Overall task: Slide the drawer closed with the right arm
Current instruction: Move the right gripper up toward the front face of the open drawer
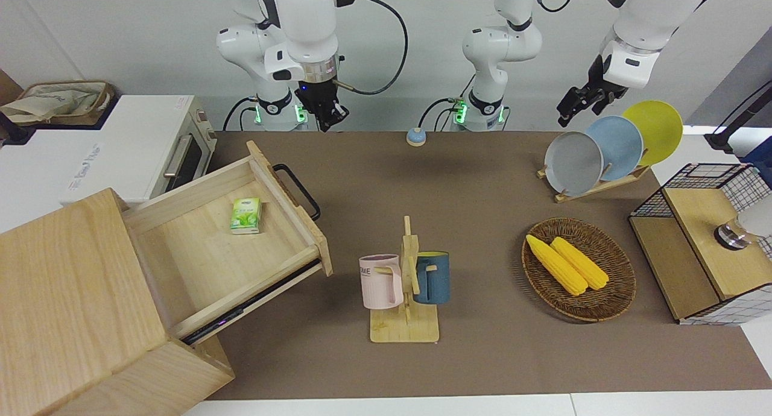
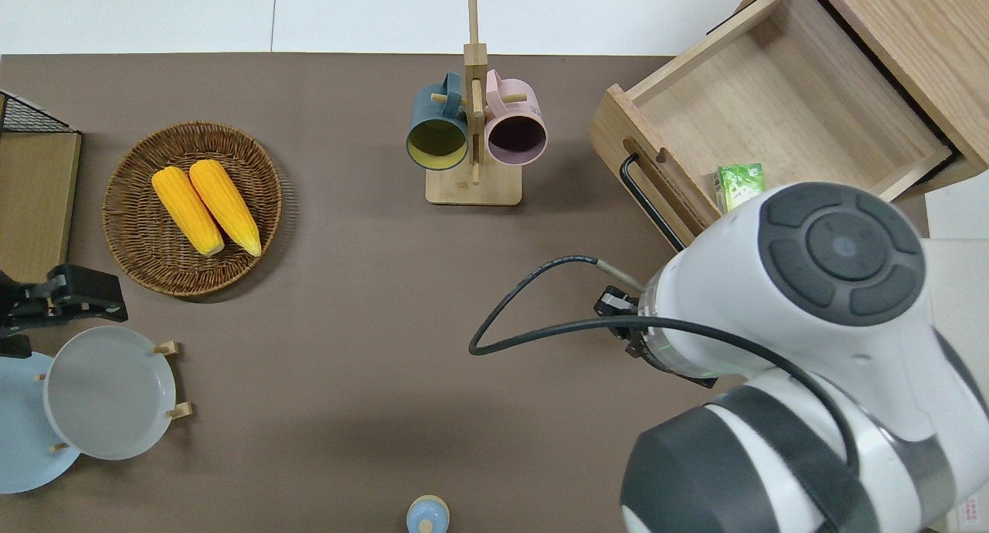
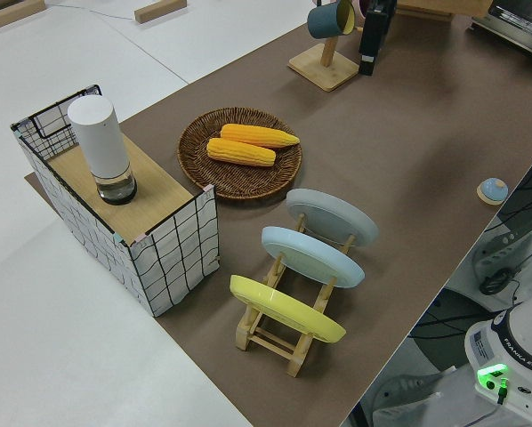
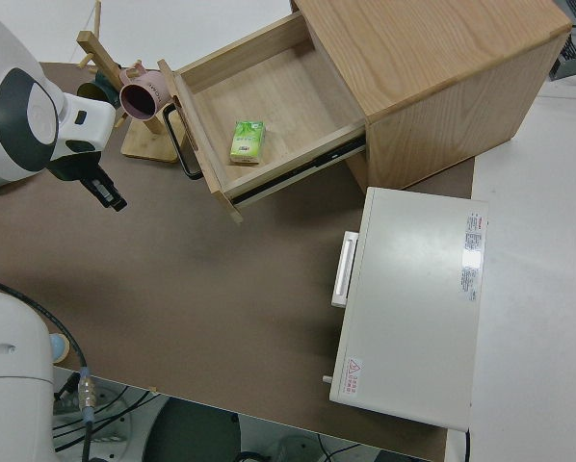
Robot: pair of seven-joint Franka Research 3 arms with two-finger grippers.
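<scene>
1. While the drawer point(image 1: 223, 247) sticks far out of the big wooden cabinet point(image 1: 72, 307), the right gripper point(image 1: 325, 111) hangs in the air over the bare brown table point(image 2: 348, 301).
2. The cabinet stands at the right arm's end of the table, and the drawer's front faces the middle of the table.
3. The right gripper is near the black handle point(image 1: 297, 191) on the drawer's front, but it does not touch it.
4. The right gripper's claw is pressed together.
5. A small green box point(image 1: 245, 215) lies inside the drawer, close to the drawer's front.
6. A white oven point(image 4: 413, 308) sits beside the cabinet, nearer to the robots.
7. A wooden stand point(image 2: 473, 131) with a pink mug point(image 2: 516, 131) and a blue mug point(image 2: 437, 131) is in the middle of the table, farther from the robots than the right gripper.
8. A basket point(image 2: 127, 216) holds two cobs of corn point(image 2: 205, 208).
9. The left arm is parked, and the left gripper point(image 1: 579, 102) is open.
</scene>
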